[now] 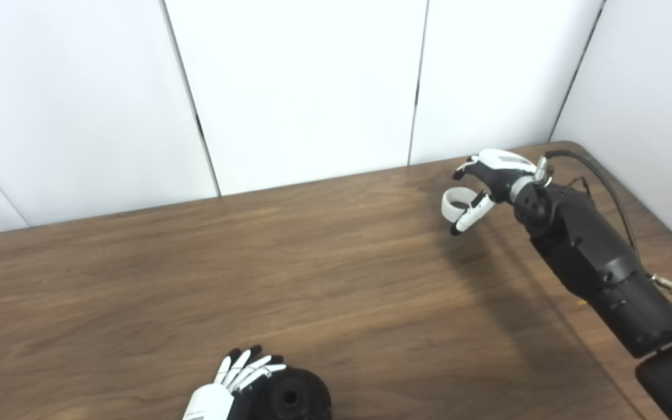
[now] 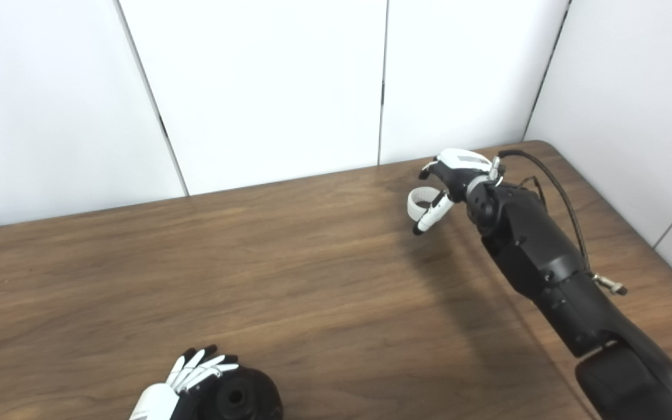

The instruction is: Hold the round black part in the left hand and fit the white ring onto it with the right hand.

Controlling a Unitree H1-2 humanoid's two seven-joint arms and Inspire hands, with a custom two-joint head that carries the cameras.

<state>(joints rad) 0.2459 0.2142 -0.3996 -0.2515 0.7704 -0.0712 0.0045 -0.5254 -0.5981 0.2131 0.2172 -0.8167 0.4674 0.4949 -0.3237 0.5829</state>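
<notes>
Holding the white ring (image 1: 456,203) in your right hand (image 1: 490,178) at the upper right of the frame, you have it pinched between the fingers (image 1: 471,214) and thumb, raised above the wooden table (image 1: 336,274) near its far right corner. Ring opening faces roughly toward the camera, wood showing through it. Right arm (image 1: 598,265) runs in from the lower right edge, black casing, cable (image 1: 607,186) looping along its top.

Your left hand (image 1: 237,382) sits at the bottom centre of the frame, partly cut by the lower edge. Its fingers (image 1: 248,368) are curled over the left side of the round black part (image 1: 295,396), grasping it. Part rests low at the table's near edge, a round hole visible at its centre, nothing in that hole. Whether it sits on the table or is lifted a touch, cannot tell.

Ring and black part are well apart: ring upper right, part bottom centre, bare wood between them. Ring not yet on the part.

White wall panels (image 1: 307,81) with dark seams fill the top half of the frame behind the table.
</notes>
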